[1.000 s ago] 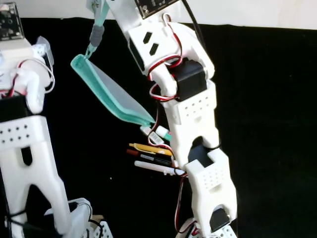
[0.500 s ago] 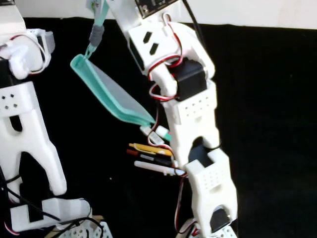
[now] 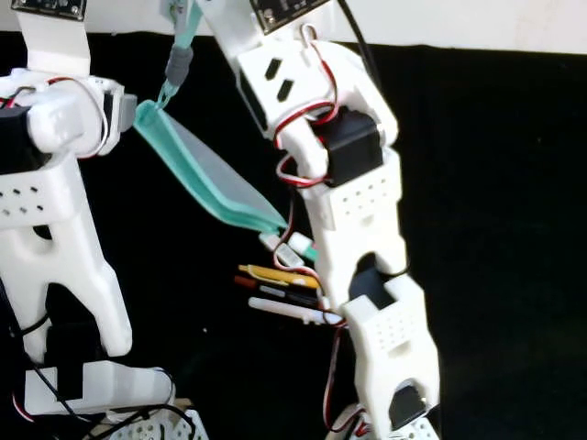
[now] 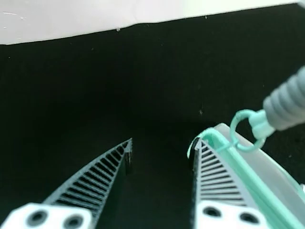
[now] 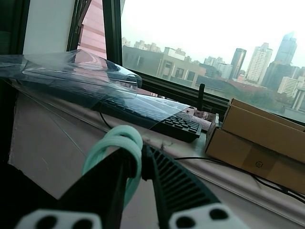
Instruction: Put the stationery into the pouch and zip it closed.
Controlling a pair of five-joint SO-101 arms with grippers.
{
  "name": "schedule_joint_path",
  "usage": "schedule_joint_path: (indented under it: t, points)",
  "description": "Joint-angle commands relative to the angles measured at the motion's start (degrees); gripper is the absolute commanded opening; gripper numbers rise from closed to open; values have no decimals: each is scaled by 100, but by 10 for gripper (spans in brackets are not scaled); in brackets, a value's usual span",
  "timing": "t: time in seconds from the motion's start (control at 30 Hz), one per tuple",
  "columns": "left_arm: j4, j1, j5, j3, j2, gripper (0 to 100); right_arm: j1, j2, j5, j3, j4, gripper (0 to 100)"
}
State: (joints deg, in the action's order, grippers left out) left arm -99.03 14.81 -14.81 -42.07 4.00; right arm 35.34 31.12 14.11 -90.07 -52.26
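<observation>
Bracing the hung pouch
Right end effector pinches the strap; left end effector, wide, sits at the pouch's top corner but isn't lined up to close squarely on its rim. Pens lie at the pouch's 5 o'clock.

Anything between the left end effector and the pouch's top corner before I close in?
Nothing visible. The open left end effector sits at the pouch corner, one finger beside its teal edge; the ring pull hangs just next to it.

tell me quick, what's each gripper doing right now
left gripper: open, holding nothing, beside the pouch corner
right gripper: closed on the pouch's teal strap
</observation>
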Motion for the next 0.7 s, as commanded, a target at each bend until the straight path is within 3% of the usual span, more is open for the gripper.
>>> schedule_joint_path:
  t: [0.0,0.67]
  points:
    - [-105,-84,-97,-207,31,213,-154,-31,88,-154,40,6]
    - [105,-488,-211,-171,-48,213,-347,-31,88,-163,-382,6]
